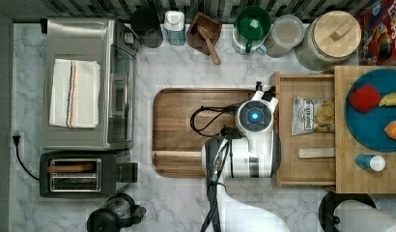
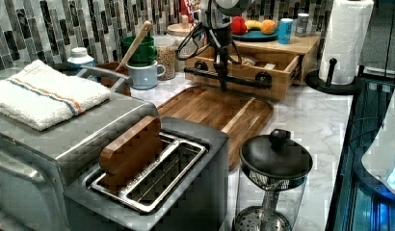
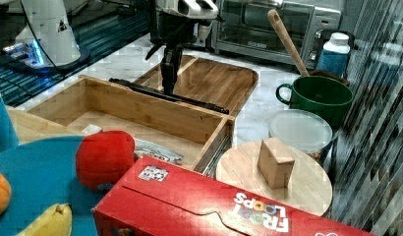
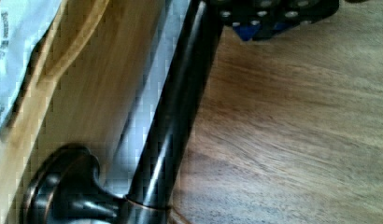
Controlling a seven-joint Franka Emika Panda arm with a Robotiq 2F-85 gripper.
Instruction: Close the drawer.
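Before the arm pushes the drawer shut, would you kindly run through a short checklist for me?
1. Drawer open, travel left: ok.
2. Gripper down by the handle, on the cutting board side: ok.
3. Fingers touching the handle: cannot tell.
4. Chip bag lying flat below the walls: ok.
5. Nothing hanging over the drawer's rim: ok.
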